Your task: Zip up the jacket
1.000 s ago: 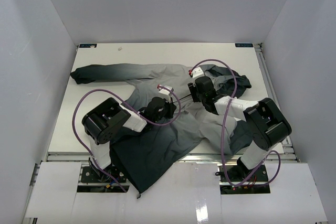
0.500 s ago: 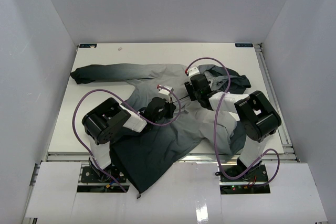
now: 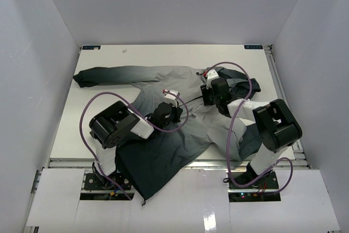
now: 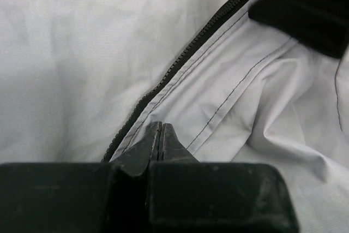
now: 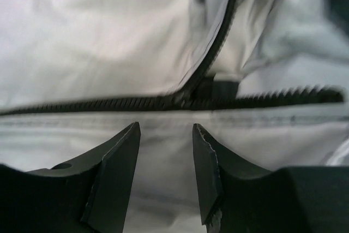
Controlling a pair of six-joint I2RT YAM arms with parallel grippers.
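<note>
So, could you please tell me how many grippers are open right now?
1: the right gripper, open over the zipper. The left gripper is shut, over the jacket.

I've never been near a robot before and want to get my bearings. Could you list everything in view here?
large hooded fabric jacket: one, light grey fading to dark charcoal, spread across the table, hem hanging over the near edge.
dark toothed zipper: one, black, on the jacket's front, only partly joined.
flat white table: one, white, under the jacket.
plain white walls: three, white, around the table.
purple cables: two, purple, one looping along each arm.
black-and-white robot arms: two, bases at the near edge, both reaching over the jacket.
left pincer: one, black, shut, tips at the cloth beside the zipper.
right pincer: one, black, open, just short of the zipper.
</note>
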